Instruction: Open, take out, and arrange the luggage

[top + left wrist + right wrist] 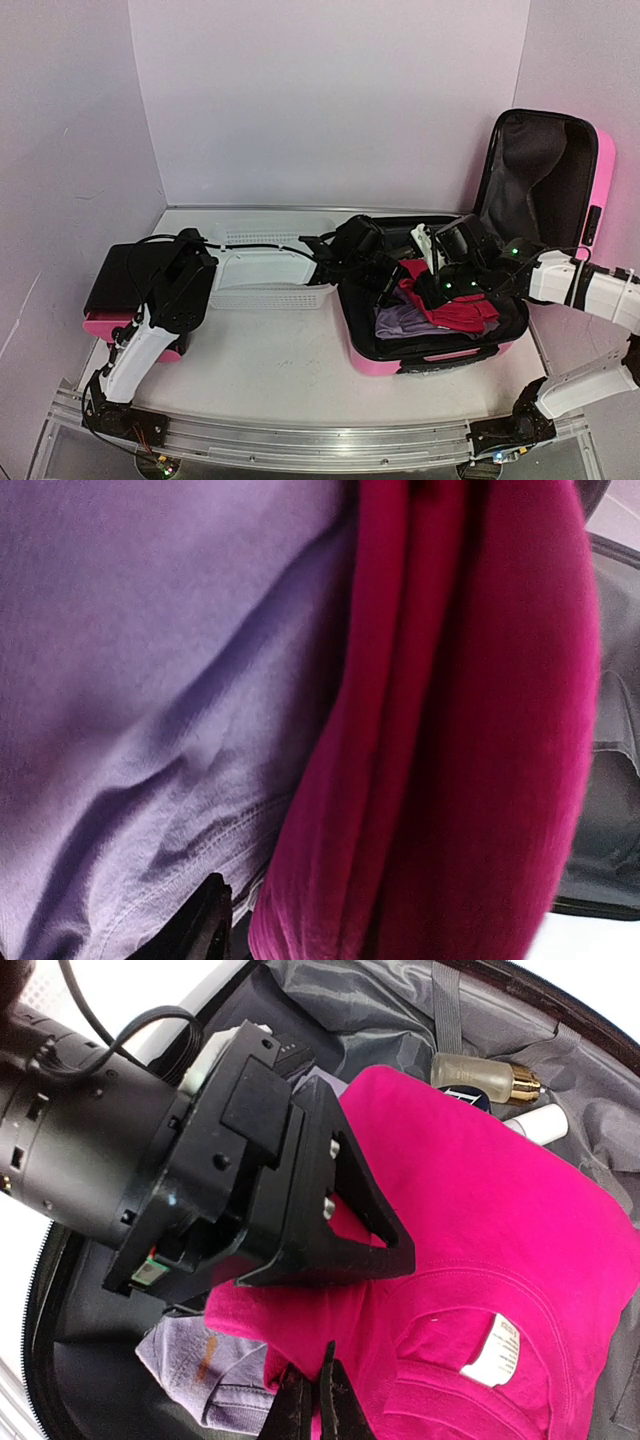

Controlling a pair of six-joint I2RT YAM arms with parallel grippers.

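The pink suitcase [420,362] lies open at the right, its black-lined lid [545,170] standing upright. Inside it are a magenta shirt [455,308] and a purple garment [405,322]. My left gripper [385,268] reaches into the case. Its wrist view is filled by the shirt [450,730] and the purple cloth [150,680], with one finger [210,920] showing. It is half open, closing on a fold of the shirt. My right gripper [318,1400] is shut on the shirt's near edge [480,1220], close to the left gripper's finger [350,1230].
A white mesh basket [265,270] lies left of the suitcase, under the left arm. A smaller black-and-pink case [120,285] sits at the far left. A gold-capped bottle [480,1075] and a white tube [535,1120] lie in the suitcase behind the shirt.
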